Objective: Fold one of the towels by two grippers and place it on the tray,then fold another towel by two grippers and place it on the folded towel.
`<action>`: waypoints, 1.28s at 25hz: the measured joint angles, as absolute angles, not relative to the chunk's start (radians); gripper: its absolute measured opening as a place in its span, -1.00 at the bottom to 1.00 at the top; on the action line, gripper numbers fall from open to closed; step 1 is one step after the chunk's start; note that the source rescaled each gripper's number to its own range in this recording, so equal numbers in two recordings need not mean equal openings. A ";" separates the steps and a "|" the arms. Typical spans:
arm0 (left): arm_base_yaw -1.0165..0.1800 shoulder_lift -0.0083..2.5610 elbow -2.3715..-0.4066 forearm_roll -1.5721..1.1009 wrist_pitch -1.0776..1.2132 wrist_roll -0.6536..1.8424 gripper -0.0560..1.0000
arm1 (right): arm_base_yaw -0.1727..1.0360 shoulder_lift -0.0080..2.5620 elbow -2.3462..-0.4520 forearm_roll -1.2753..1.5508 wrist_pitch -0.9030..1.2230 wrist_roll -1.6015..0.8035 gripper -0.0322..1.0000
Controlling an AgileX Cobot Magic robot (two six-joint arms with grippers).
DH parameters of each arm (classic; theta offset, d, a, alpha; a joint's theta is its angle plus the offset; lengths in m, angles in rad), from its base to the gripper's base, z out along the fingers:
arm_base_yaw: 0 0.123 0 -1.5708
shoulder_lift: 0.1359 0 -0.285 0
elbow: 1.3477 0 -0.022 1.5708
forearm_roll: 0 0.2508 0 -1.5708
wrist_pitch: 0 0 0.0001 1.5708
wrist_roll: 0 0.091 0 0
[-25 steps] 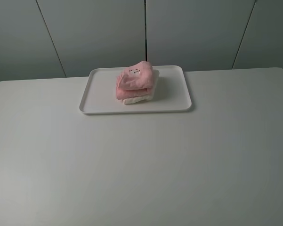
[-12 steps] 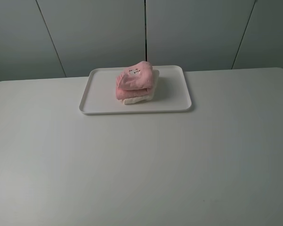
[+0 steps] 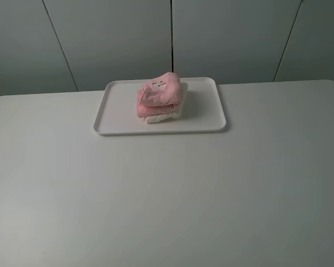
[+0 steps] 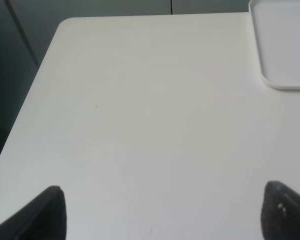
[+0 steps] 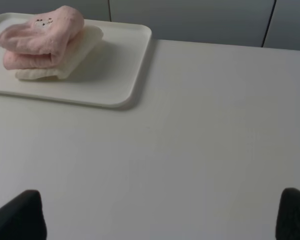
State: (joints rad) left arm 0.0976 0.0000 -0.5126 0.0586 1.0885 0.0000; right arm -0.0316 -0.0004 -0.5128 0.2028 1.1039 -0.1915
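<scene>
Pink towel (image 3: 160, 93) folded, sitting on top of white towel (image 3: 165, 115), which is also folded and shows only as a pale edge beneath. Stack of two sits on the tray (image 3: 205, 125), toward its middle and back. Pink one bunches up rounded rather than flat; small printed face on its upper side. White one underneath gives it a broad base, which seems to be why the pile sits steady though a little lopsided.

Count: two towels, one tray, two grippers. No loose towel on the table (image 3: 167, 200).

Tray lies at the far side of the table, well apart from both arms. Judged from this layout, both folds and both placements look done.

Left gripper (image 4: 162, 212): fingers spread wide, nothing between them, over bare table with only a tray corner in its view. Right gripper (image 5: 162, 212): fingers likewise far apart, holding nothing, facing the stack from a distance. Neither arm shows in the high view.
</scene>
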 joint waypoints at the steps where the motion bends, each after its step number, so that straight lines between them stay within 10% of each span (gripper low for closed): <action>1: 0.098 0.000 -0.513 0.059 1.089 0.000 1.00 | -0.032 0.000 -0.513 0.203 1.104 -0.192 1.00; 32: 0.098 0.000 -0.513 0.057 1.089 0.000 1.00 | -0.032 0.000 -0.513 0.203 1.104 -0.192 1.00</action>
